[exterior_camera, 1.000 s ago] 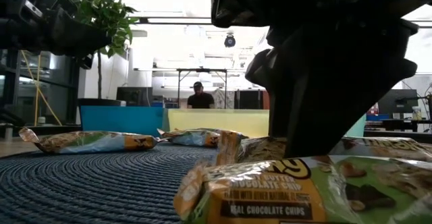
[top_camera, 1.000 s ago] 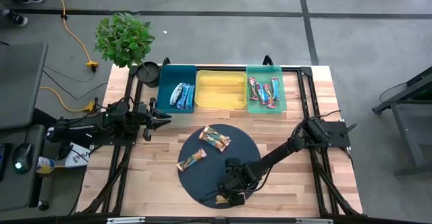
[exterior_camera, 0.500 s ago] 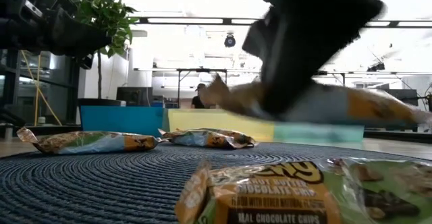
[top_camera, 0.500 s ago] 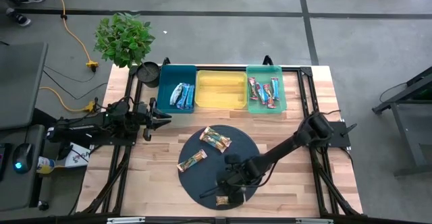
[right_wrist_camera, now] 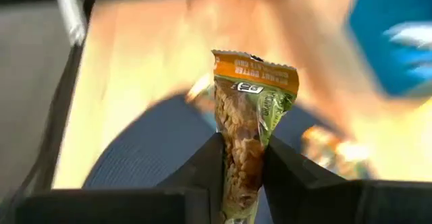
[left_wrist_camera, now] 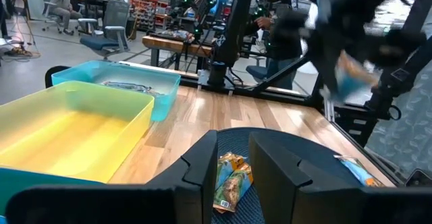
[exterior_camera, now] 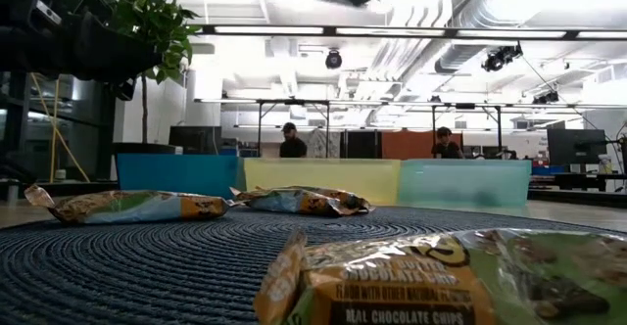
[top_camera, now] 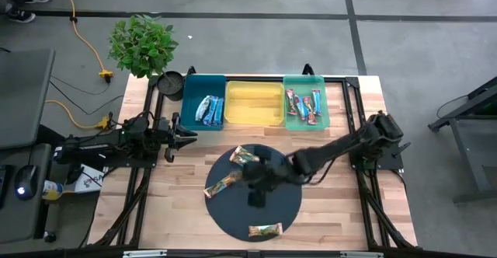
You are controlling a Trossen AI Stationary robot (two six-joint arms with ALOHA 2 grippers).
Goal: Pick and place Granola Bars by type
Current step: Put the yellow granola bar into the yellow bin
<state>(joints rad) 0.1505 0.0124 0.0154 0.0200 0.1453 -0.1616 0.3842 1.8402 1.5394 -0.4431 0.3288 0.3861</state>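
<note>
Granola bar (right_wrist_camera: 253, 116) pinched upright in right gripper (right_wrist_camera: 241, 158)
Fingers clamp its lower half above the dark round mat (top_camera: 233, 211); left gripper (left_wrist_camera: 233, 160) waits near the teal bin (top_camera: 203, 87), fingers slightly apart.

Round dark mat (top_camera: 233, 211) on wooden table (top_camera: 342, 227). At far edge, teal bin (top_camera: 203, 85), yellow bin (top_camera: 254, 102), green bin (top_camera: 304, 86) side by side. Potted plant (top_camera: 142, 45) at far left corner.

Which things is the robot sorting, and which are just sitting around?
For the job:
- granola bar held in the right gripper
- granola bars on the round mat
- teal bin, yellow bin, green bin

Just there:
- potted plant
- left gripper, waiting beside the mat
</note>
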